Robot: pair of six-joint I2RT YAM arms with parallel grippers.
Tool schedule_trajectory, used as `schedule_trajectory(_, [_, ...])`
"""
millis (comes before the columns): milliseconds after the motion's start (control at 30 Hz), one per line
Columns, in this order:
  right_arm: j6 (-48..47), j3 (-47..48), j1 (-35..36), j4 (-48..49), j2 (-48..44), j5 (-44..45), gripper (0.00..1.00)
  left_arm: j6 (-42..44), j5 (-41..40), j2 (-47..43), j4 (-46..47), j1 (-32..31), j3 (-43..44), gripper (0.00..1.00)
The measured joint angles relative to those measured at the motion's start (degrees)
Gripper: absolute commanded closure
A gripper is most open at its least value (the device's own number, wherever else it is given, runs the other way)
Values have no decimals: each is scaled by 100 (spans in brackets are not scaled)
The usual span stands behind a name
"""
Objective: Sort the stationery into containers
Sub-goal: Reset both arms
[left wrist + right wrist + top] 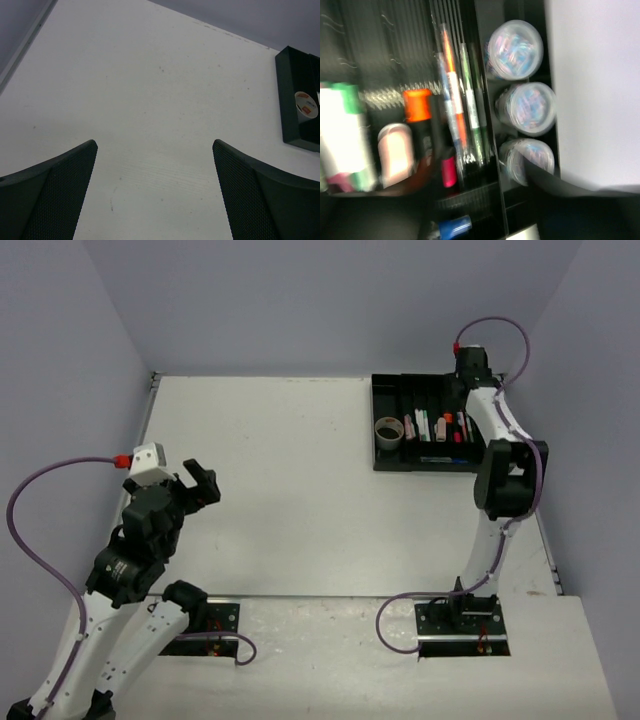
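Black jaws first, says the clerk: left gripper [155, 145]?
Checker: Spread wide, nothing between them, over the white table [150, 75], well apart from the tray [377, 400].
Clerk: Right gripper [472, 368]?
Checker: Above the tray's right end. The wrist view is blurred, but its jaws stand apart. Nothing visibly pinched.
Clerk: Stock beneath?
Checker: Three tubs [526, 109], one narrow compartment, in a row. Probably light, smooth-walled, slippery; take across the body, below the lid. Beside them, pens [454, 107]: thin, stiff, likely to roll; pinch mid-barrel. Next, orange highlighter [417, 107] and pink highlighter [448, 172]: thicker, an easier hold across the black body.
Clerk: Tape roll [389, 431]?
Checker: Left compartment, lying flat. Stiff ring, probably light; grip one wall through the hole.
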Motion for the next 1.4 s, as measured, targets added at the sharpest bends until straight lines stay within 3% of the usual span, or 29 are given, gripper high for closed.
schedule_trajectory(100, [343,-863,514,10,-1478,77,1,3,0,133,26,79,0,0])
schedule_trajectory(333, [1318,-2811,2448,333,-4794,230,1,24,44,412,37,166,0,0])
schedule_trajectory(533, [2260,-4205,2649,-103,-6655,10,1,167,240,838,196,166,0,0])
schedule_trajectory(733, [2623,-5034,2654,-324,-8425,-237,1,337,613,1608,371,200,13,0])
schedule_trajectory(900, [2873,-5146,2654,-649,-8978,-152,1,445,754,2032,369,266,169,0])
schedule_trajectory(1200, [2957,-5237,2656,-1073,-9393,225,1,591,414,2028,367,273,411,0])
schedule_trajectory(1400, [2945,-5435,2656,-1022,-9490,219,1,690,402,1754,540,350,72,0])
